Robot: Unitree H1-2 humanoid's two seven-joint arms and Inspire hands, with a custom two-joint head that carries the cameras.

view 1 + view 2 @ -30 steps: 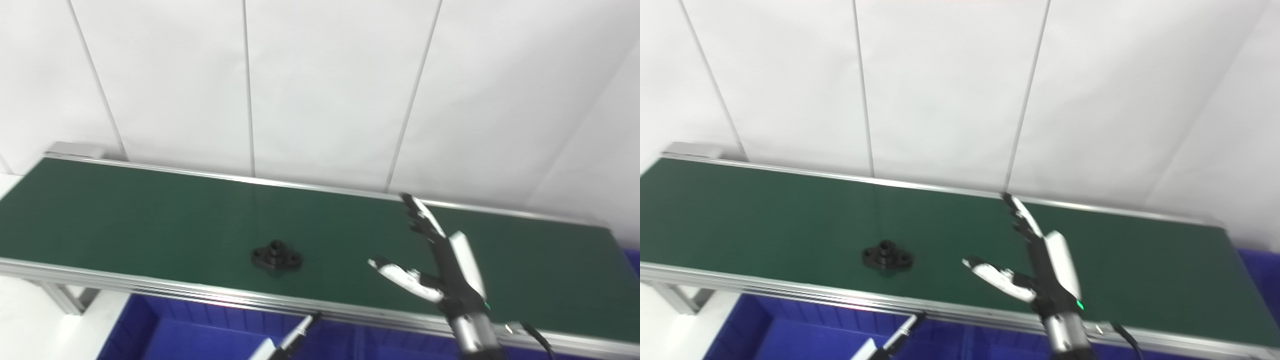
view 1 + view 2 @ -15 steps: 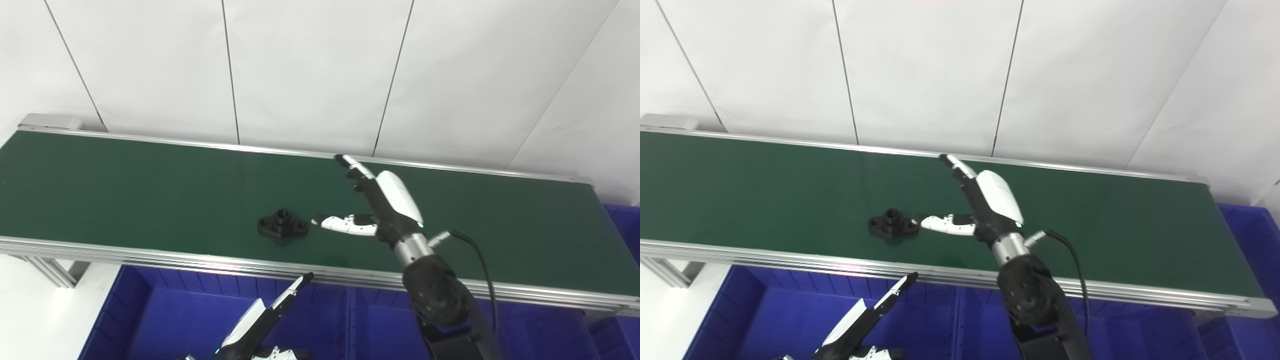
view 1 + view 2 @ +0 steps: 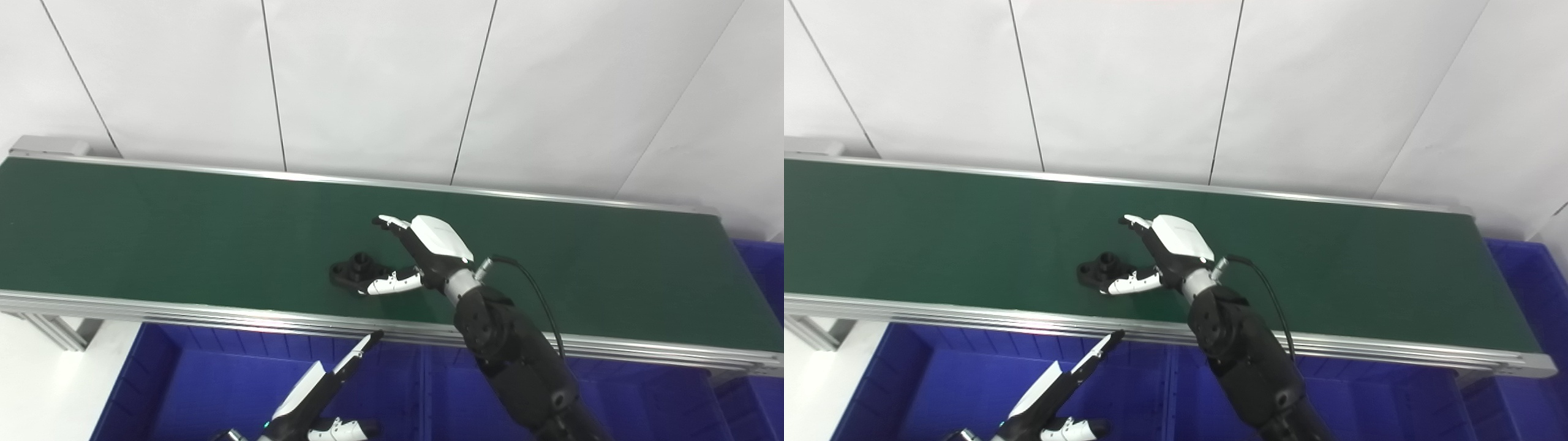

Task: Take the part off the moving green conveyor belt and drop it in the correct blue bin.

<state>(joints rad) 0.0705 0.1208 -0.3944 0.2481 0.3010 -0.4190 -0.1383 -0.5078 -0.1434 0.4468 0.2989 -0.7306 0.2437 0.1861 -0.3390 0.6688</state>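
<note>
A black flanged part (image 3: 351, 269) with a raised round hub lies on the green conveyor belt (image 3: 153, 233), close to its near rail. My right hand (image 3: 422, 250) hovers just right of the part, open. Its thumb (image 3: 387, 284) lies against the part's near right end, and its fingers (image 3: 392, 222) stretch out behind the part, apart from it. Nothing is held. My left hand (image 3: 1058, 392) stays low below the belt over a blue bin (image 3: 937, 392), open, fingers stretched toward the rail.
Blue bins run along under the belt's near rail (image 3: 184, 309), with a divider (image 3: 422, 392) between two of them and another bin at the far right (image 3: 1525, 275). A white panelled wall (image 3: 367, 86) stands right behind the belt.
The camera has tilted down. My right hand has swung left and lowered until its thumb reaches the part's right end, fingers stretched out behind it. The left hand has come further into view.
</note>
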